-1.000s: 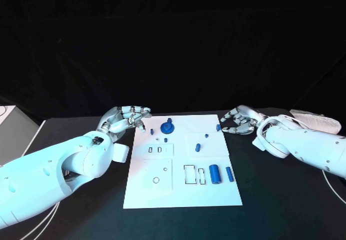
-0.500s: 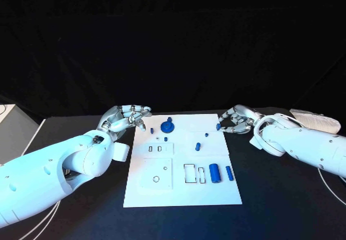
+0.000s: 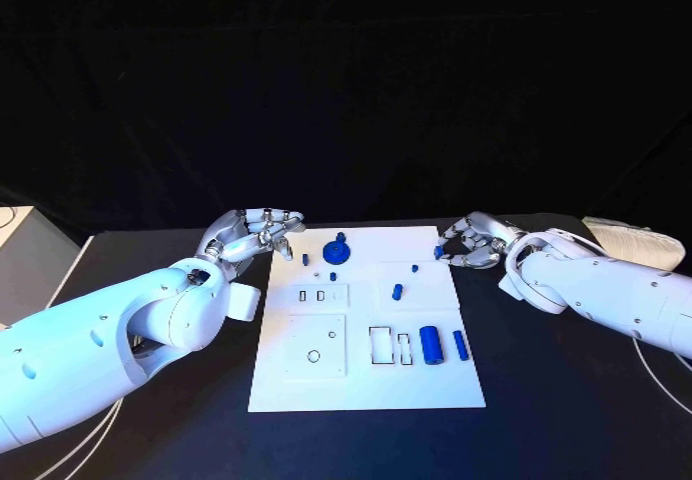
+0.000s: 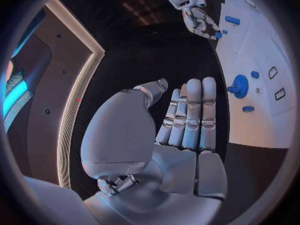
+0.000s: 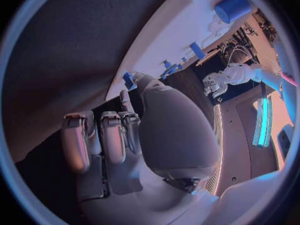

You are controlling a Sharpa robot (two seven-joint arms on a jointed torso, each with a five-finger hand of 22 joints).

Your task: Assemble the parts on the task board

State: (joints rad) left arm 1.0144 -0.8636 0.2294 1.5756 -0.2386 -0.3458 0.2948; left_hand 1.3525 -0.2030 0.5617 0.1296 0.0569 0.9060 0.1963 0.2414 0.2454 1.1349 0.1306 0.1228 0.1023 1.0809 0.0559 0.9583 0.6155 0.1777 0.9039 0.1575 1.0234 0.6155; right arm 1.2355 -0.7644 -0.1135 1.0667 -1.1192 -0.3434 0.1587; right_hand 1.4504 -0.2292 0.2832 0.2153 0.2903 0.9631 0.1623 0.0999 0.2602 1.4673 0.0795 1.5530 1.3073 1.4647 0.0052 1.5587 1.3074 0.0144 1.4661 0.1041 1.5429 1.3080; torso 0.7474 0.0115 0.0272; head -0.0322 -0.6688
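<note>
The white task board (image 3: 368,385) lies in the middle of the black table. On it are a round blue part (image 3: 336,251), several small blue pegs such as one at mid-board (image 3: 397,292), and two blue cylinders (image 3: 430,345) near the right edge. My left hand (image 3: 257,235) hovers off the board's far left corner, its fingers (image 4: 190,112) stretched side by side and holding nothing. My right hand (image 3: 473,242) is curled at the far right corner, fingertips right at a small blue part (image 3: 437,253), which also shows beside the thumb (image 5: 129,80). I cannot tell whether it is pinched.
A pale bundle (image 3: 635,240) lies on the table at the far right, behind my right arm. A white box (image 3: 12,250) stands at the left edge. White cables trail near the front left (image 3: 87,445). Outlined slots (image 3: 379,347) mark the board's near half.
My right hand has crept a little left and closed in on the small blue part at the board's far right corner. The left hand has barely shifted.
</note>
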